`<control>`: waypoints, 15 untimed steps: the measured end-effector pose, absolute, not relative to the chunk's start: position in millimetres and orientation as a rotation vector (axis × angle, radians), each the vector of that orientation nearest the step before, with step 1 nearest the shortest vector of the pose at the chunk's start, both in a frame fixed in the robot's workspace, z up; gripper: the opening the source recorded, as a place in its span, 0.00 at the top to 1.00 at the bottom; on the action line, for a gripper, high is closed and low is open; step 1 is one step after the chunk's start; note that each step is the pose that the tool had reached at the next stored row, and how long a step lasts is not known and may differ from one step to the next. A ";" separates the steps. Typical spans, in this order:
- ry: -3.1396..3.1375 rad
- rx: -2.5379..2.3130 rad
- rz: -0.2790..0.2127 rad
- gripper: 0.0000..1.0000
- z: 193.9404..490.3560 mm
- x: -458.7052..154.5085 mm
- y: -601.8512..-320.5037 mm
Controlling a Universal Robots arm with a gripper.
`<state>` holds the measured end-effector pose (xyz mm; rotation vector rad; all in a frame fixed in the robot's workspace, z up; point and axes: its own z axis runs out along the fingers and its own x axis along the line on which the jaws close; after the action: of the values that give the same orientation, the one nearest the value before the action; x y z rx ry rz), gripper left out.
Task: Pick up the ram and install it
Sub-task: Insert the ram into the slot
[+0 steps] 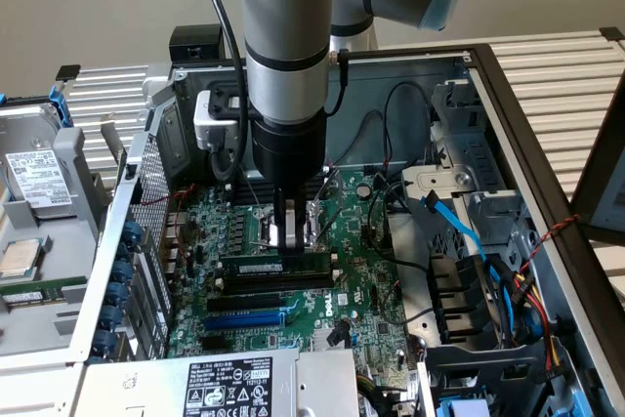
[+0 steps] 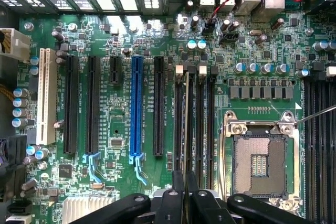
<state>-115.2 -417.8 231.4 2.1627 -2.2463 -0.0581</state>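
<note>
While the end effector (image 1: 290,241) is clenched on the ram (image 1: 254,268), held on edge right along the black memory slots (image 2: 203,124) beside the CPU socket (image 2: 260,161), I'd guess any slight tilt or off-notch alignment could jam it or leave one end unseated.

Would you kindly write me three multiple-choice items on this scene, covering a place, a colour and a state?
1. The ram stands: A flat on the CPU socket; B on edge among the black memory slots; C outside the case.
2. The long slot between black expansion slots is: A blue; B red; C yellow.
3. The fingers are: A open; B shut on the ram; C gripping a cable.
Key: B, its edge runs along those slots; A, plainly blue; B, they pinch its edge.
</note>
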 end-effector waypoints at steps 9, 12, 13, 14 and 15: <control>-2.244 2.165 -0.057 0.87 233.2 -115.3 -418.7; -2.241 2.168 -0.056 0.87 233.2 -115.2 -419.0; -2.238 2.171 -0.056 0.87 233.2 -115.2 -419.0; -2.236 2.173 -0.055 0.87 233.2 -115.2 -419.1; -2.233 2.175 -0.055 0.87 233.2 -115.2 -419.1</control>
<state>-115.2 -419.1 233.2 2.1753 -2.2331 -0.0554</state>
